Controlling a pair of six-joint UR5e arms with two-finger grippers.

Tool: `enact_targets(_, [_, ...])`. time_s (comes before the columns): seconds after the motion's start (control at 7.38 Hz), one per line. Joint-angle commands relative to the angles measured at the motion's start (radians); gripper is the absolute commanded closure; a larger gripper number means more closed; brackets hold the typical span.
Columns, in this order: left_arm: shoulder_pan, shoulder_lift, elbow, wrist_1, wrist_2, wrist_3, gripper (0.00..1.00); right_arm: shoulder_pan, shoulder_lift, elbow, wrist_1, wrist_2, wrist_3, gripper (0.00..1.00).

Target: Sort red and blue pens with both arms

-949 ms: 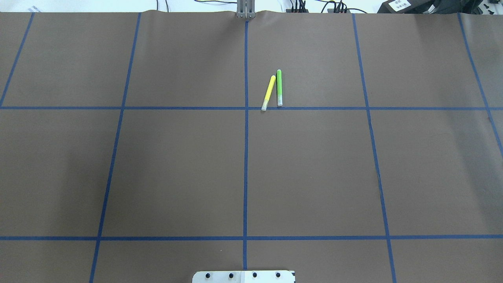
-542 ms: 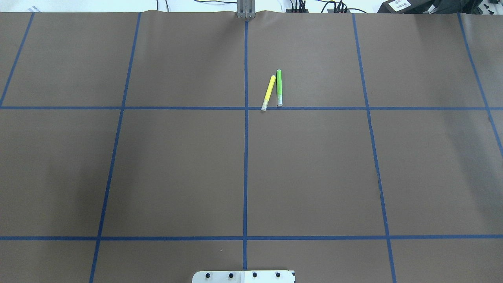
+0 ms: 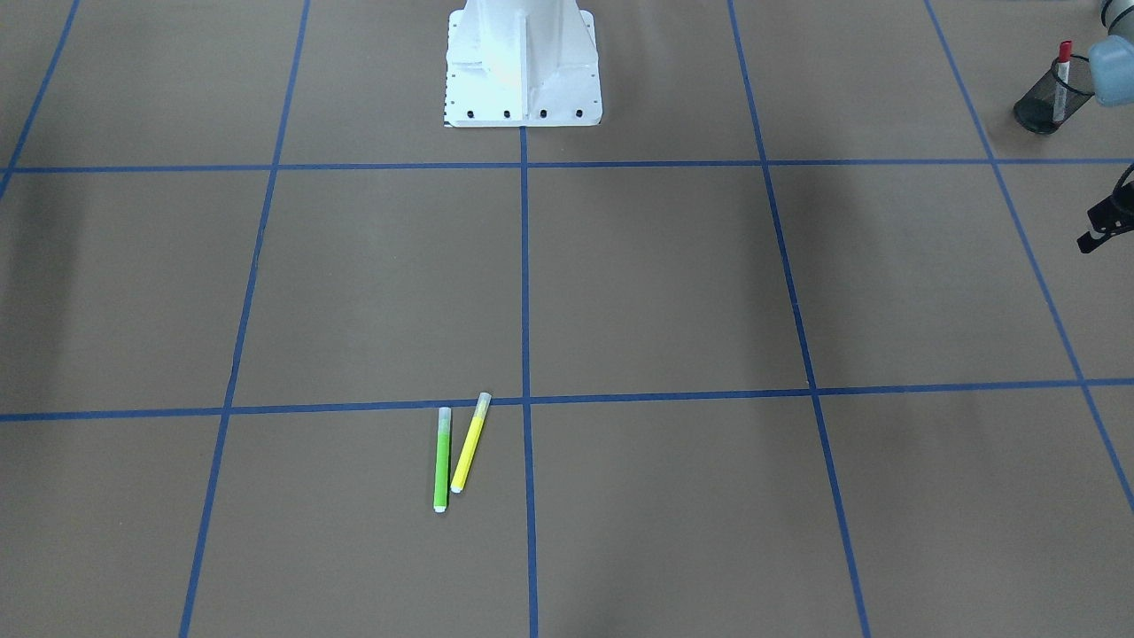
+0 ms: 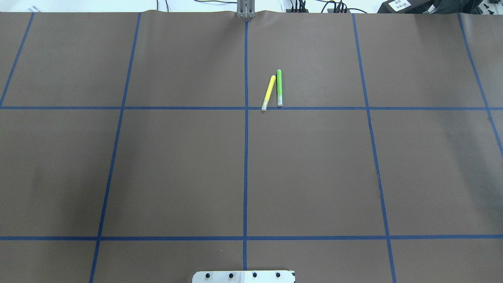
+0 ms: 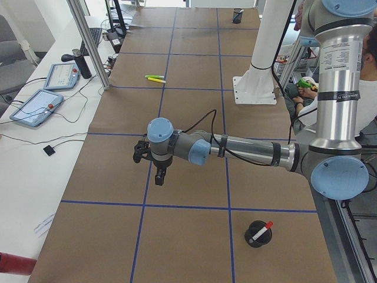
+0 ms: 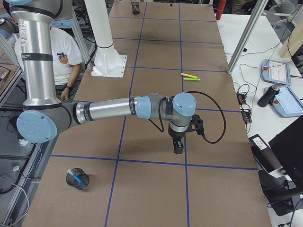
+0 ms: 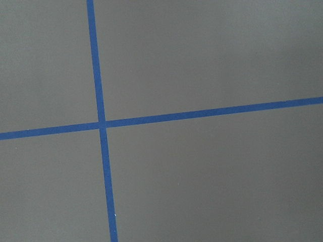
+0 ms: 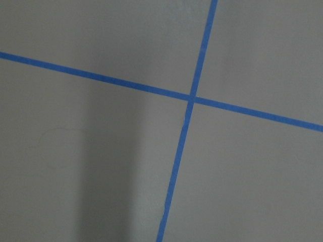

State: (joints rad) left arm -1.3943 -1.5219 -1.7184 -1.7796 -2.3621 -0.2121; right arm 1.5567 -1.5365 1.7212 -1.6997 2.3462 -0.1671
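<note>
The red pen, white-barrelled with a red cap, stands in a black mesh cup at the table's end on my left; it also shows as the red pen leaning in the cup. The blue pen lies in another mesh cup at the end on my right. My left gripper hangs over the table far from its cup; my right gripper hangs likewise. I cannot tell whether either is open or shut. Both wrist views show only bare table and tape lines.
A green highlighter and a yellow highlighter lie side by side on the far half of the brown table, just right of the centre tape line. The white robot base stands at the near edge. A person sits behind the robot.
</note>
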Motion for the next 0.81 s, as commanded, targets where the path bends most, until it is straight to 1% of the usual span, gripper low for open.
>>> enact_targets(0.0, [-0.014, 0.003, -0.003, 0.023, -0.003, 0.000, 0.00, -0.043, -0.007, -0.009, 0.141, -0.001, 0.133, 0.01])
enact_targets(0.14, [-0.018, 0.003, -0.012, 0.061, -0.005, 0.000, 0.00, -0.062, -0.005, -0.002, 0.144, 0.001, 0.199, 0.01])
enact_targets(0.41, [-0.020, -0.011, -0.029, 0.168, -0.008, -0.001, 0.00, -0.082, -0.005, -0.002, 0.172, 0.001, 0.224, 0.01])
enact_targets(0.54, [-0.040, -0.009, -0.027, 0.193, -0.038, 0.000, 0.00, -0.102, -0.002, 0.003, 0.173, -0.001, 0.298, 0.01])
enact_targets(0.68, [-0.098, -0.015, -0.030, 0.221, -0.063, 0.023, 0.00, -0.110, -0.001, 0.003, 0.193, 0.001, 0.314, 0.01])
